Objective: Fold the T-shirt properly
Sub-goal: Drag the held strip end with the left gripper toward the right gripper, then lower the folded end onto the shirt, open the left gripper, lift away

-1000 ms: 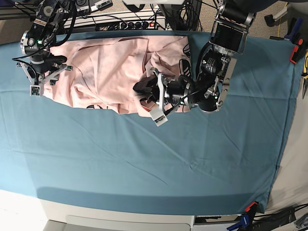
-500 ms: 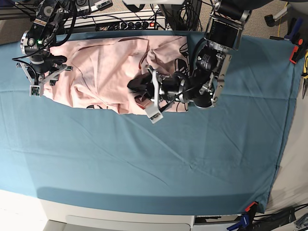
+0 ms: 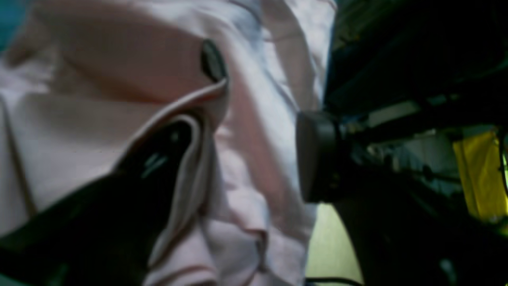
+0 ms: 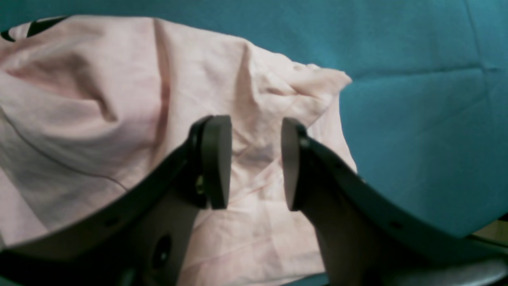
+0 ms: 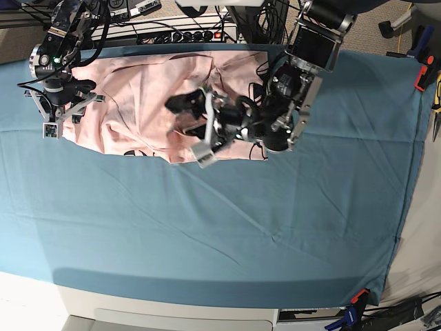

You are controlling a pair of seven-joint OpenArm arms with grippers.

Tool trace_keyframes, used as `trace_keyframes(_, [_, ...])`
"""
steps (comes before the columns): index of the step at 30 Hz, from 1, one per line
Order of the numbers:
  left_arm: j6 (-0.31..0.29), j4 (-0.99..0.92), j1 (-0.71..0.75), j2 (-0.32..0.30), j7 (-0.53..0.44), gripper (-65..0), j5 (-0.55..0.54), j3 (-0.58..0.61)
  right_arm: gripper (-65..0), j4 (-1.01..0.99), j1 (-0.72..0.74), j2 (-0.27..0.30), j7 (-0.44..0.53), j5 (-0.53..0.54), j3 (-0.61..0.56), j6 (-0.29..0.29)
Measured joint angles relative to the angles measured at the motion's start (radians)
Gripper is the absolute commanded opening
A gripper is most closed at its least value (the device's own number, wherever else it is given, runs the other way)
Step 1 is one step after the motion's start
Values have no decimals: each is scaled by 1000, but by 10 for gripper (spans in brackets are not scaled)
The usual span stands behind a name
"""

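The pale pink T-shirt (image 5: 138, 96) lies crumpled along the far edge of the table, with bits of black lettering at its front hem. My left gripper (image 5: 186, 117) is high over the shirt's middle. In the left wrist view its jaws (image 3: 246, 143) stand apart, a hem fold of the T-shirt (image 3: 79, 119) is draped over one finger (image 3: 158, 159), and loose cloth lies between them. My right gripper (image 5: 58, 114) is at the shirt's left end. In the right wrist view it is part open (image 4: 254, 167), high above a wrinkled corner of the T-shirt (image 4: 99, 99), holding nothing.
The teal table cloth (image 5: 207, 227) covers the whole table and shows beside the shirt (image 4: 416, 79). A power strip and cables (image 5: 172, 31) run behind the far edge. Tools (image 5: 434, 89) hang at the right; clamps (image 5: 355, 300) grip the front right corner.
My left arm has shifted a little to the left over the shirt. The right arm and the shirt's left part have not moved.
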Motion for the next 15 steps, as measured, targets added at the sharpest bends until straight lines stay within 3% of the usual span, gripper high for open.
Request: trace_keyframes(15, [1,1,-158,11,58,-285,-4,25,-433,0,0,0,0,0,0,0])
